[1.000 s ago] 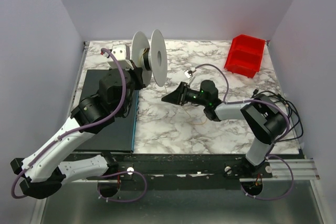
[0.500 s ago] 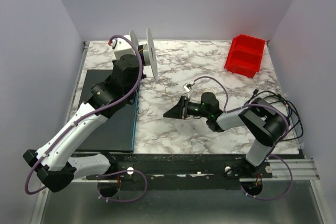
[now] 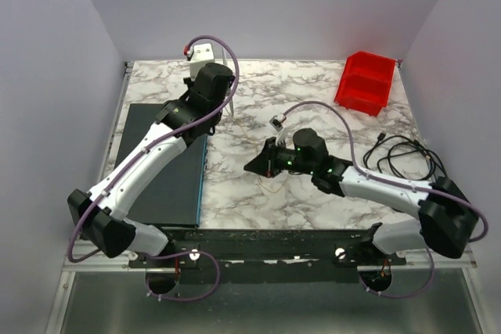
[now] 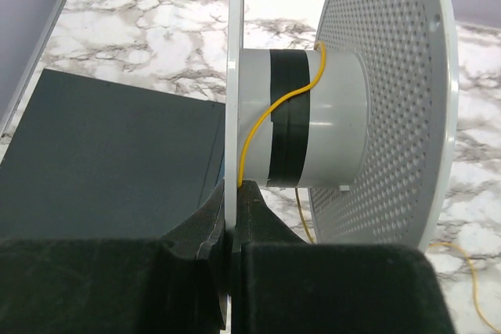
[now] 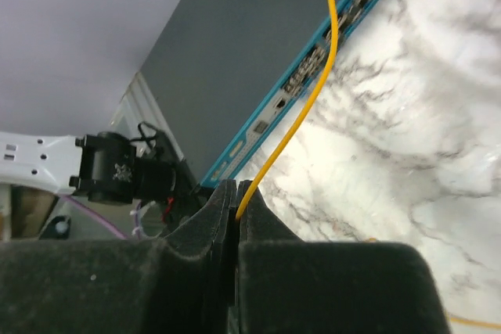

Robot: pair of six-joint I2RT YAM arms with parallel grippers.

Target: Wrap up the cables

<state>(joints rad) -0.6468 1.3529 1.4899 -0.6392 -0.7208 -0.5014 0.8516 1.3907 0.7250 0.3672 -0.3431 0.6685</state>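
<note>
Top external view has the left arm stretched farther toward the back of the table (image 3: 313, 84) than a second ago. The spool (image 4: 313, 115) it carries, which then showed both discs broadly, is now turned almost edge-on to that camera. The right arm still reaches across the marble toward the middle.

The bigger change is at the right gripper (image 5: 236, 193). Its jaws stood partly apart a moment ago and are now pinched together on the cable (image 5: 332, 37), with the yellow strand coming straight out from between the pads. From there the cable runs up past the teal-edged dark flat device. In the left wrist view it crosses the spool's hub over a band of black tape. A further length trails on the marble below the spool.

The left gripper (image 4: 232, 213) is clamped on the rim of the spool's near disc. With one end of the cable on the hub and the other now pinched, the strand can probably be kept taut, so winding looks ready to start. Hardly a turn is on the hub yet.

By count:
- One spool with two discs.
- One cable strand.
- One dark flat device.
- One red bin (image 3: 372, 55) with two compartments.
- A tangle of black cords (image 3: 407, 154) too bunched to number.
</note>
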